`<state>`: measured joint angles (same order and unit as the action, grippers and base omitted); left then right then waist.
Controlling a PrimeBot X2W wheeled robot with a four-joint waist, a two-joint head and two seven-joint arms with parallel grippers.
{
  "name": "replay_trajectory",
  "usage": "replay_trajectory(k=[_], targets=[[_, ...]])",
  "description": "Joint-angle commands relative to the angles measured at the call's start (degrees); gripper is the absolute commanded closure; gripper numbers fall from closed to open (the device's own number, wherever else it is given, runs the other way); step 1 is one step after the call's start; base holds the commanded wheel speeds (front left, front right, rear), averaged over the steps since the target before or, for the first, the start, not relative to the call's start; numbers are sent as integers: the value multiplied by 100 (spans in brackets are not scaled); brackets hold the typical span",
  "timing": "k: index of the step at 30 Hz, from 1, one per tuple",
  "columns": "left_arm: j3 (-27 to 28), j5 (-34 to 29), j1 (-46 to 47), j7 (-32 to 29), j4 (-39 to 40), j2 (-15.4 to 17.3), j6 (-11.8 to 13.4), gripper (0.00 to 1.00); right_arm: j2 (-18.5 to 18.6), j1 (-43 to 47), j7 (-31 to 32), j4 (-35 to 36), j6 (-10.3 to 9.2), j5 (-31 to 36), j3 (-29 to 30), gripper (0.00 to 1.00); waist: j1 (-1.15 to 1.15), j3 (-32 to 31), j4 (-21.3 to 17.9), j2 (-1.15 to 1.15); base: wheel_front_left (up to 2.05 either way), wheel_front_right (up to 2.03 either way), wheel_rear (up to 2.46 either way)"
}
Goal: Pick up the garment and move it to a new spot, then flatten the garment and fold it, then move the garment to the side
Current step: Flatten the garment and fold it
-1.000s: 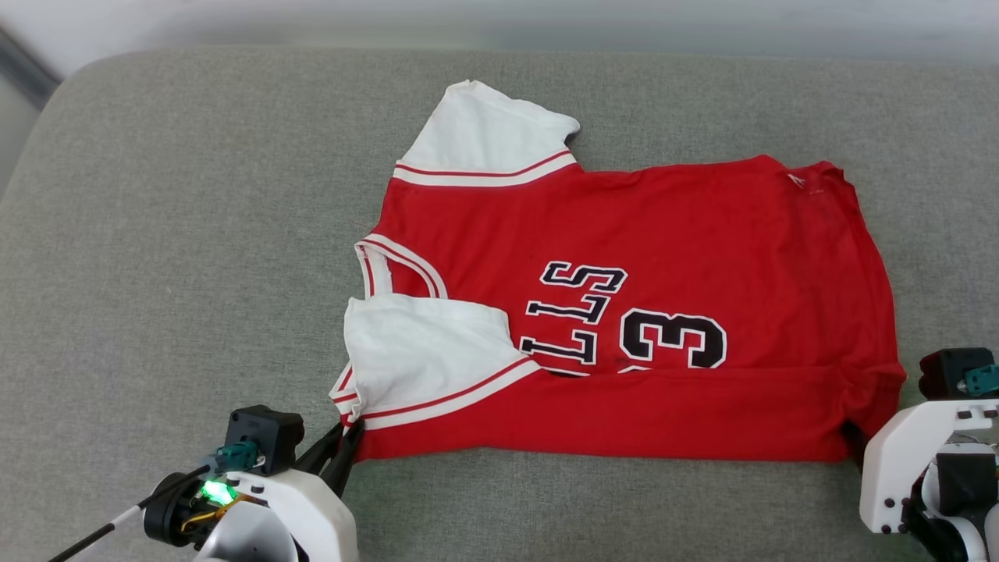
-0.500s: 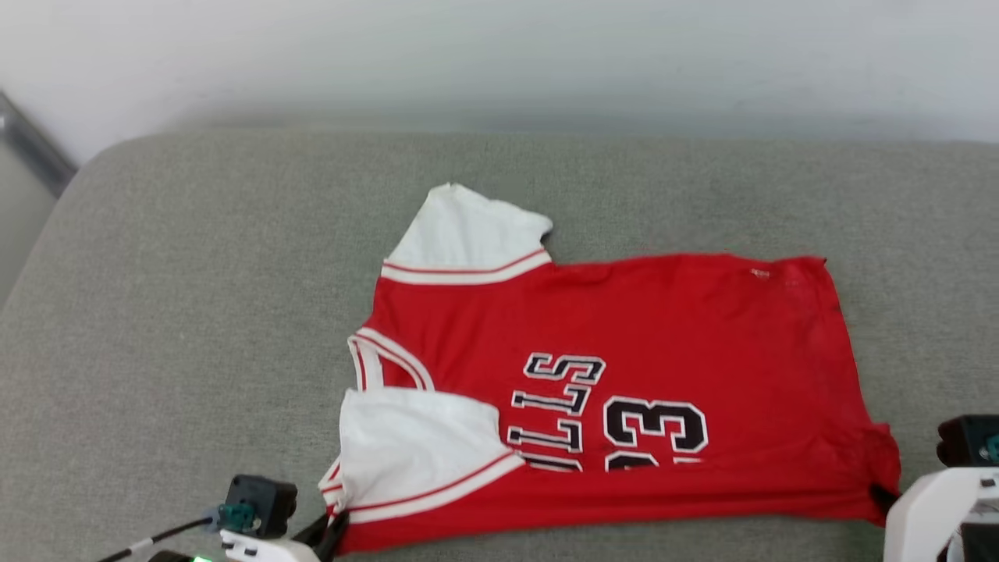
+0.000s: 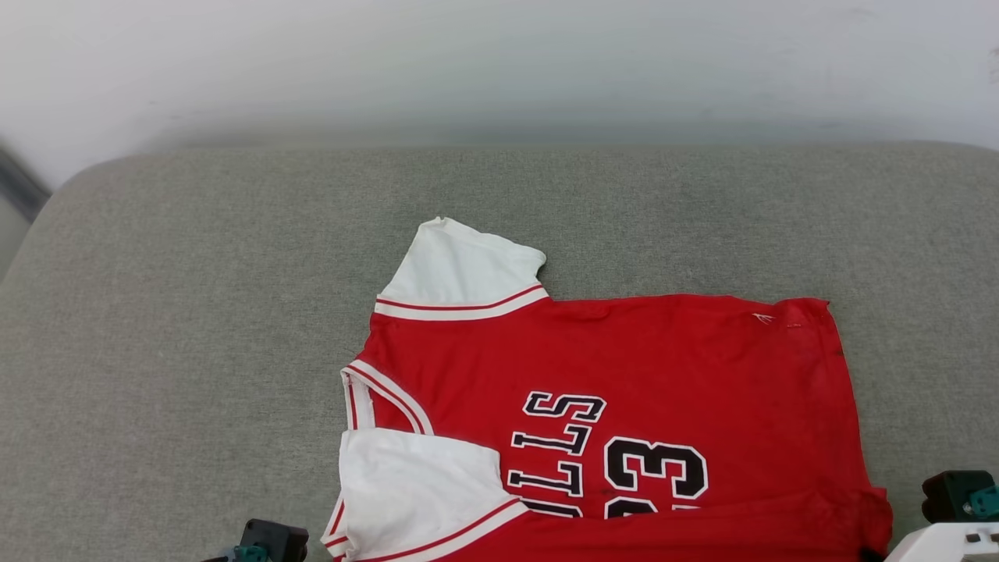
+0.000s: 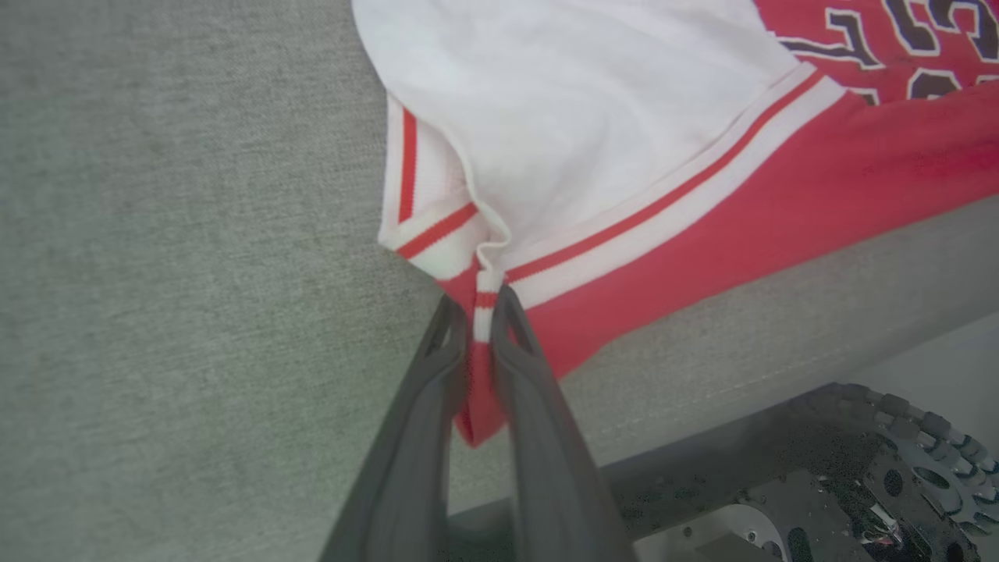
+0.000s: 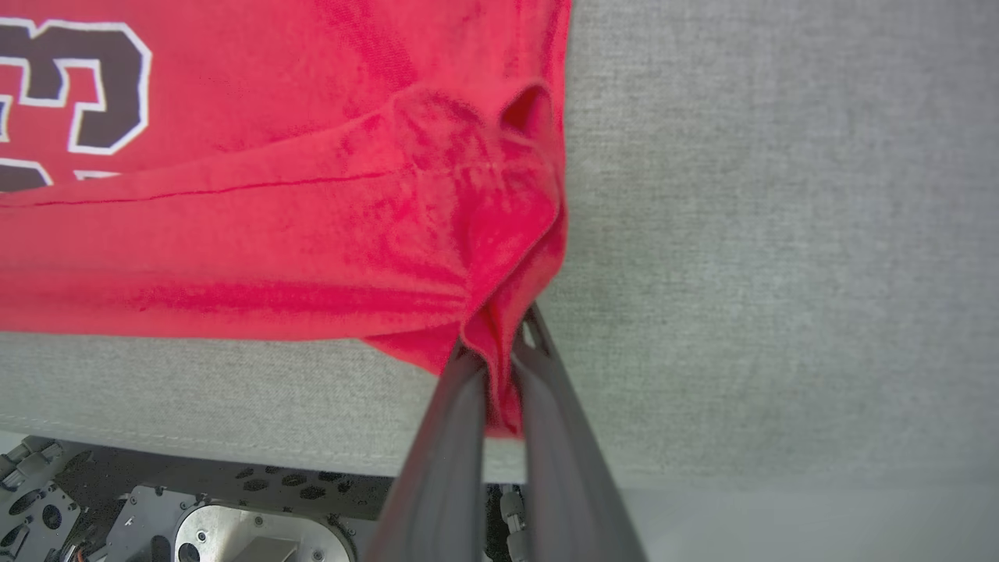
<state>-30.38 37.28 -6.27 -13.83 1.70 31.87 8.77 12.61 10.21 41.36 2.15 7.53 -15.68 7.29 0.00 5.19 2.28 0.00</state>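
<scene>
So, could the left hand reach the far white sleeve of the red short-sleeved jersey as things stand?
Probably not: the left hand is shut on the red short-sleeved jersey's near striped corner. The far white sleeve lies uncovered on the grey fabric cushion, so the way looks free once it lets go.

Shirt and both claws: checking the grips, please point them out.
shirt (image 3: 671, 367), head view, plain red chest.
left claw (image 4: 479, 302), left wrist view, between tips gripping striped corner.
right claw (image 5: 499, 339), right wrist view, between tips gripping red corner.
</scene>
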Motion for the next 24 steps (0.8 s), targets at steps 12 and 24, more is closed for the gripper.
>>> replay_trajectory(k=[12,24], targets=[[111,-97,260,702,-387,-114,-131,0,134,-380,-575,-477,-5,-167,-249,0,0,-166,-13,0,0,0,0],[910,-538,544,2805,-248,-471,125,0,42,-774,-1998,271,-4,-236,-64,0,0,-377,-61,0,0,0,0]])
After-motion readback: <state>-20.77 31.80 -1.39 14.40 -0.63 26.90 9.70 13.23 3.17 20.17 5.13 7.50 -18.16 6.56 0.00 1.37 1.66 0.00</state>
